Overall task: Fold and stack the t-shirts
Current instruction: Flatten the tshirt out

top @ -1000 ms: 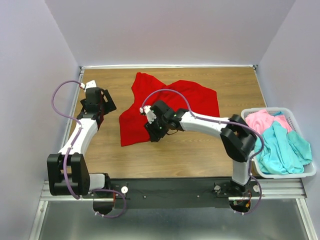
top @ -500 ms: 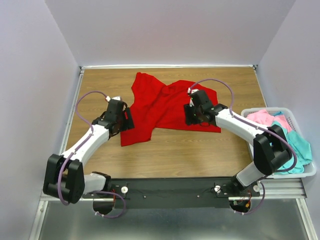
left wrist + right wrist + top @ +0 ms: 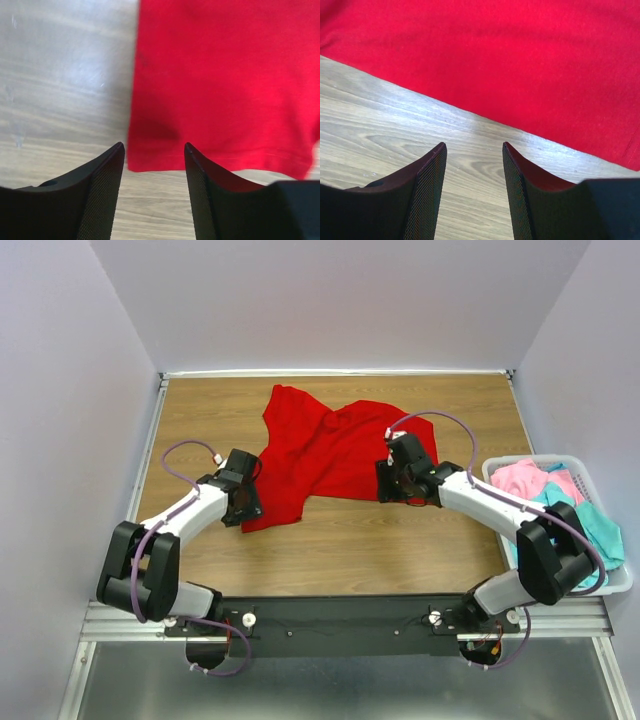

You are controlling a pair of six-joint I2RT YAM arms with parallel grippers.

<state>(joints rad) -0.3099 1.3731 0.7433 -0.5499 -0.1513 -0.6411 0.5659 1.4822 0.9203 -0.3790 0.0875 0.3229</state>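
On the wooden table (image 3: 400,540), the red t-shirt (image 3: 330,455) lies spread and rumpled. Its long axis runs left to right, the left end slanting nearer me. My left gripper (image 3: 154,150) gapes, empty, at its near-left hem corner. My right gripper (image 3: 474,147) gapes over bare wood just short of its near edge.

Bright red short-sleeved cloth t-shirt (image 3: 330,450): no print, tag or logo readable.
White plastic laundry basket (image 3: 575,590): no lettering legible.
Brown wood-grain table (image 3: 400,540): no writing.
Black metal rail at the near table edge (image 3: 340,620): no label legible at this size.
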